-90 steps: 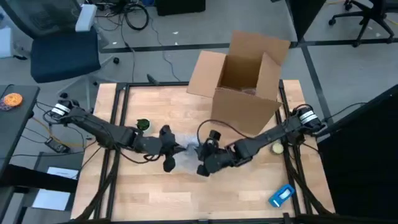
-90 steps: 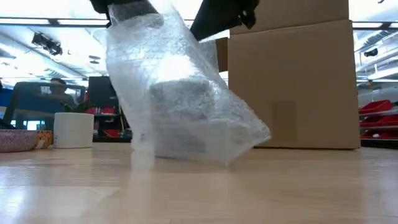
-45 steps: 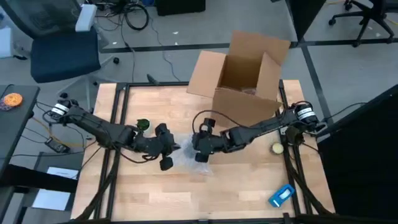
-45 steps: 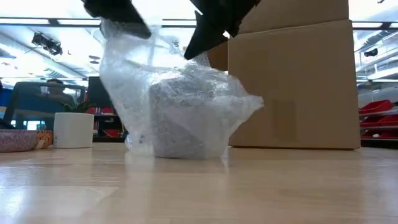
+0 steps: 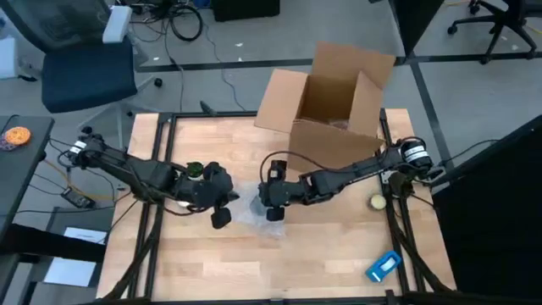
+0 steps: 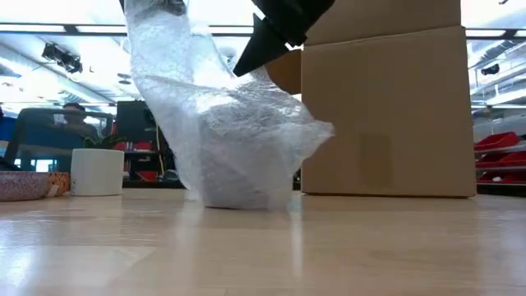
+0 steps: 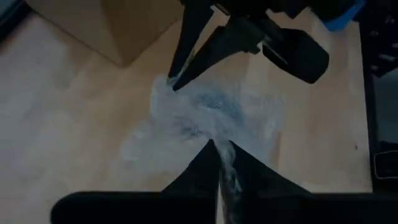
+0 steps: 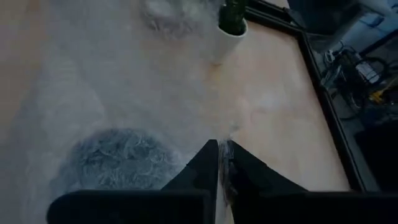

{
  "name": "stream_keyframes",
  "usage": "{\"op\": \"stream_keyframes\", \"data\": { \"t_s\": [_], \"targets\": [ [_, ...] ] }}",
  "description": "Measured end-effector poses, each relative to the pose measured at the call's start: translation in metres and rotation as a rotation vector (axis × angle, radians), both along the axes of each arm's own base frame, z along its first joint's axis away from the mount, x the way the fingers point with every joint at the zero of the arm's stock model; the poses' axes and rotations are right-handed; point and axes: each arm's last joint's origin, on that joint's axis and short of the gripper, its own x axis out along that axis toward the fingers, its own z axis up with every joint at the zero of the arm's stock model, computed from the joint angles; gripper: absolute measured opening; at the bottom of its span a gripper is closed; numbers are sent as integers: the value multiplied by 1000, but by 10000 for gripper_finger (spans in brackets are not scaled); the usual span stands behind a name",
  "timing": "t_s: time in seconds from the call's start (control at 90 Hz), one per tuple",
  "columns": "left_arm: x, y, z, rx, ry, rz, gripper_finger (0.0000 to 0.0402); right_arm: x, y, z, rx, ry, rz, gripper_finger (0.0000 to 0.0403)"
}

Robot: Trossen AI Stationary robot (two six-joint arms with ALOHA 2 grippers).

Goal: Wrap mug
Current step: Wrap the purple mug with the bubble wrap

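Between the two grippers at mid-table, the grey mug (image 6: 238, 168) sits under clear bubble wrap (image 6: 218, 107), the left gripper (image 7: 219, 163) and right gripper (image 8: 221, 163) each pinching a wrap edge on opposite sides, about equally near.

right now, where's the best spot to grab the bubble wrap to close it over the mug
Take the loose flap of the bubble wrap that juts toward the cardboard box, coming from the box side, probably. The left gripper already pinches the raised tail and the right gripper another edge, so that flap hangs free of the mug.

no readable text, labels or signs
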Motion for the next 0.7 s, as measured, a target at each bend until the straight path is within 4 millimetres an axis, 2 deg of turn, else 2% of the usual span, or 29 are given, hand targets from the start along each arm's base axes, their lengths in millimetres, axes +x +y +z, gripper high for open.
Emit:
{"op": "stream_keyframes", "data": {
  "t_s": [0.178, 0.333, 0.5, 0.7],
  "targets": [
    [6, -2, -6, 9, 19, -4, 0, 4, -6, 4, -6, -45, -13, 0],
    [8, -3, -7, 27, 22, -19, 0, 7, -21, 5, -6, -61, -50, 0],
    [8, -3, -6, 49, 11, -8, 0, 18, -32, -11, 7, -78, -60, 0],
    [10, -3, -7, 67, 2, -24, 0, 31, -38, -20, -55, -112, -33, 0]
  ]
}}
